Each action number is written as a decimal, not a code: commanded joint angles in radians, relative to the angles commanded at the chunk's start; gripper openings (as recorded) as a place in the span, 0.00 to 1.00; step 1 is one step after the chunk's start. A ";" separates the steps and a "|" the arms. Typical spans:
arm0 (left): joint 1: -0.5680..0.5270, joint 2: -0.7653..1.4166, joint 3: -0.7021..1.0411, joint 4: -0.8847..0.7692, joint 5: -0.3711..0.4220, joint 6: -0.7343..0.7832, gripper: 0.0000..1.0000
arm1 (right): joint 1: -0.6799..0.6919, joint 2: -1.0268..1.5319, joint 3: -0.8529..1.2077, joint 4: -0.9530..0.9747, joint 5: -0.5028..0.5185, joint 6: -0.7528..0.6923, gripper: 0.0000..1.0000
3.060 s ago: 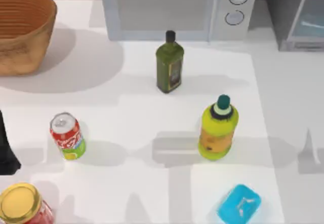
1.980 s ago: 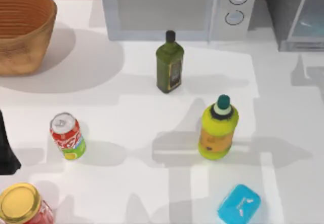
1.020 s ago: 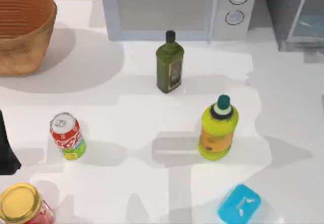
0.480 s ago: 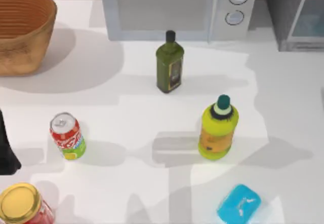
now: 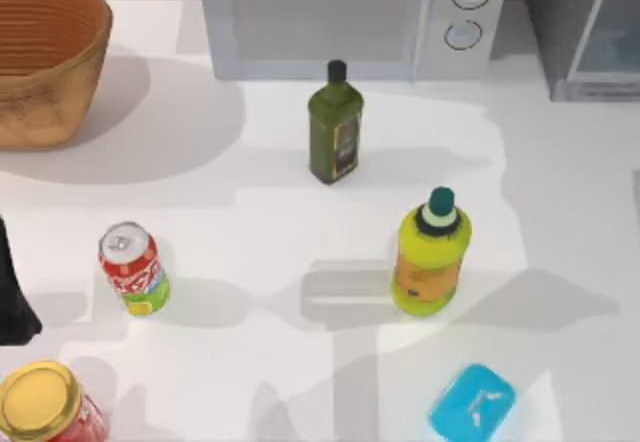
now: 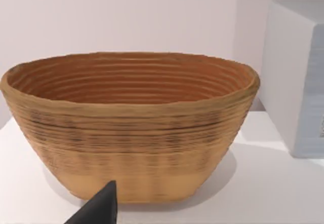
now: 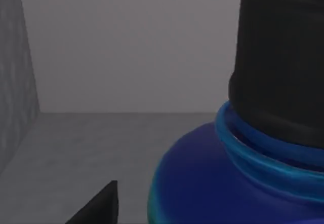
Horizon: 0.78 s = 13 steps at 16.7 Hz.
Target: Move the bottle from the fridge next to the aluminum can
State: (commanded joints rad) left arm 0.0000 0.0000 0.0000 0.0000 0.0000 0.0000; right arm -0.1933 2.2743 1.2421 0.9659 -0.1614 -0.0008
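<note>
In the right wrist view the bottle (image 7: pixel 212 178) is very close, with a blue shoulder, a cyan ring and a black round cap (image 7: pixel 283 57). It stands on the grey floor inside the fridge (image 7: pixel 126 46). A dark tip of my right gripper (image 7: pixel 98 206) shows beside the bottle, apart from it. In the top view the fridge (image 5: pixel 575 32) is at the back right corner. The aluminum can (image 5: pixel 132 268), red with a green lower part, stands upright at the front left. My left arm (image 5: pixel 12 297) is parked at the left edge, and its gripper tip (image 6: pixel 98 209) faces the basket.
A woven basket (image 5: pixel 45 57) sits at the back left and a white microwave (image 5: pixel 350 17) at the back middle. A dark green olive-oil bottle (image 5: pixel 335 127), a yellow-green bottle (image 5: pixel 430 252), a red jar with a gold lid (image 5: pixel 40 402) and a cyan block (image 5: pixel 472 402) stand on the table.
Shadows across the right half of the table have shifted. The bottles, the can, the jar and the left arm stay where they were.
</note>
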 joint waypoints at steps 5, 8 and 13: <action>0.000 0.000 0.000 0.000 0.000 0.000 1.00 | 0.000 0.000 0.000 0.000 0.000 0.000 0.55; 0.000 0.000 0.000 0.000 0.000 0.000 1.00 | 0.000 0.000 0.000 0.000 0.000 0.000 0.32; 0.000 0.000 0.000 0.000 0.000 0.000 1.00 | 0.000 0.000 0.000 0.000 0.000 0.000 0.00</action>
State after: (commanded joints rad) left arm 0.0000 0.0000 0.0000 0.0000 0.0000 0.0000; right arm -0.1933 2.2743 1.2421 0.9659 -0.1614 -0.0008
